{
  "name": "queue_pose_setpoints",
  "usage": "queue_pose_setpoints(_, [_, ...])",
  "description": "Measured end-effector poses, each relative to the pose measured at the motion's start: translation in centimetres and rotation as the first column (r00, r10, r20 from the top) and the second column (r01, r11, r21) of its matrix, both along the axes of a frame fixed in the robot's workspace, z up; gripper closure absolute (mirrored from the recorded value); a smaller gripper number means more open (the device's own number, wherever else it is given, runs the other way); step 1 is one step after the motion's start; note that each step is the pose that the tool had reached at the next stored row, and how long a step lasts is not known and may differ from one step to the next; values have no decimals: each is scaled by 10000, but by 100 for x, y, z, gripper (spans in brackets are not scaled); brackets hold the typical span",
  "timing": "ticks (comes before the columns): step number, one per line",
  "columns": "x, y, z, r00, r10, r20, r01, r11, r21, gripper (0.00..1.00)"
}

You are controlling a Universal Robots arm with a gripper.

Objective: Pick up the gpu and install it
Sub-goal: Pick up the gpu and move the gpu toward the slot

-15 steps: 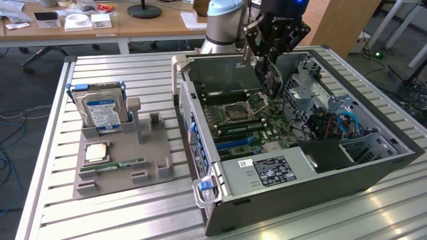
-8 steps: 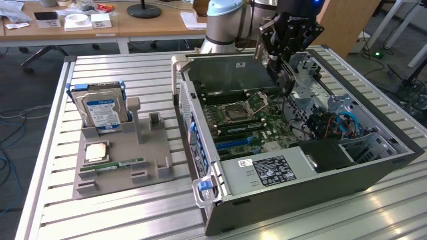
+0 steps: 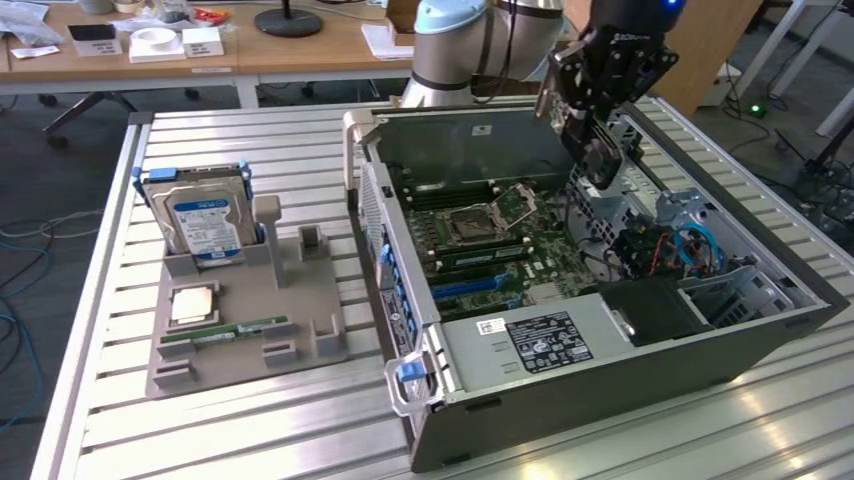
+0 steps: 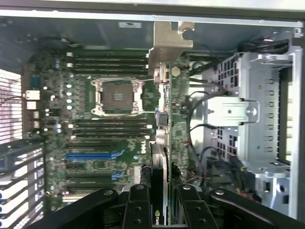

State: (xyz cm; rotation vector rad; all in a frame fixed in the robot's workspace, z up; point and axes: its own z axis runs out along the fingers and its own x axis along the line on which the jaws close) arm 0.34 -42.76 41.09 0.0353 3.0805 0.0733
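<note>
At the exterior view's left, a grey moulded tray (image 3: 314, 335) carried one upright hard drive (image 3: 200, 218) with a blue-white label too small to read, one square processor chip (image 3: 195, 301) and one narrow green RAM stick (image 3: 227, 329). Rightward lay the open metal computer case (image 3: 587, 385), its green motherboard (image 4: 57, 143) printed "DELL" near a blue slot (image 4: 93, 156). Over the case's far right part, the gripper (image 3: 597, 135) was clamped on the gpu (image 4: 164, 119), a thin dark card held edge-on above the board, its one silvery bracket (image 4: 171, 40) at the end away from the fingers (image 4: 138, 210).
</note>
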Motion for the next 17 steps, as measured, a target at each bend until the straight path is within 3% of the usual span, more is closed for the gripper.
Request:
queue_pose_setpoints(7, [298,1,0,10000,0,0,0,10000,1,74])
queue_pose_setpoints(17, [366,1,0,10000,0,-2,0,10000,-1,74])
